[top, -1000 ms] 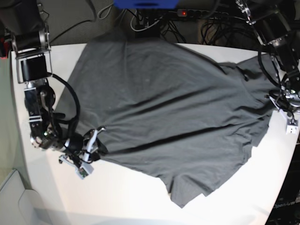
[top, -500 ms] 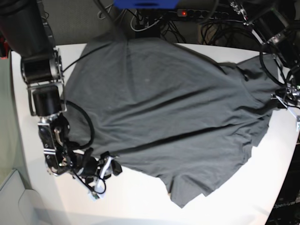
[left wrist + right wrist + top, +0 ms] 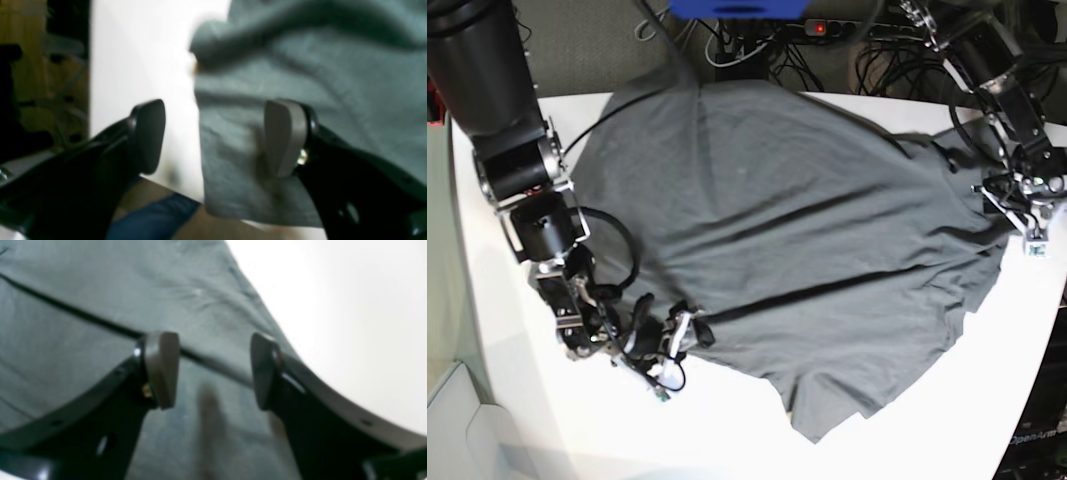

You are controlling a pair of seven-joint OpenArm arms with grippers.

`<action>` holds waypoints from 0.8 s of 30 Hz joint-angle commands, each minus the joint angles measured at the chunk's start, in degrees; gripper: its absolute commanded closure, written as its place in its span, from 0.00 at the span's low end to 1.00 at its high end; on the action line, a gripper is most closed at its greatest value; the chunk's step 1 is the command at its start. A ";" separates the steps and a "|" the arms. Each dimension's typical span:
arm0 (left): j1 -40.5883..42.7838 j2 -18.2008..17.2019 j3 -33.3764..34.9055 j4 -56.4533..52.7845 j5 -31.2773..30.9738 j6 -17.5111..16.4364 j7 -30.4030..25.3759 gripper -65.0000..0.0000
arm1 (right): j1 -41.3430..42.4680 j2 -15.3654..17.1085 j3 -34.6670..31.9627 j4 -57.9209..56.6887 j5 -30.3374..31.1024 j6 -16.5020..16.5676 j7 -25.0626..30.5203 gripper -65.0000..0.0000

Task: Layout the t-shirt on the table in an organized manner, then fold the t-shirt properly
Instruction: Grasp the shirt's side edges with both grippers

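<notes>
Both wrist views were soft and blurred. In the left wrist view the t-shirt (image 3: 300,66) ran off the top and right edges; its weave was unreadable. A blue blur (image 3: 156,220) below the table (image 3: 140,60) couldn't be identified (possibly fabric). In the right wrist view the shirt's seam vanished behind the right gripper (image 3: 213,370). In the base view the collar tag was too small to find, and the left gripper (image 3: 1025,215) was too small to read.
</notes>
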 commanded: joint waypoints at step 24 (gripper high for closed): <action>-6.94 -0.89 0.26 -20.89 0.25 0.26 -11.19 0.30 | -2.93 2.20 0.32 1.23 0.98 0.42 1.22 0.40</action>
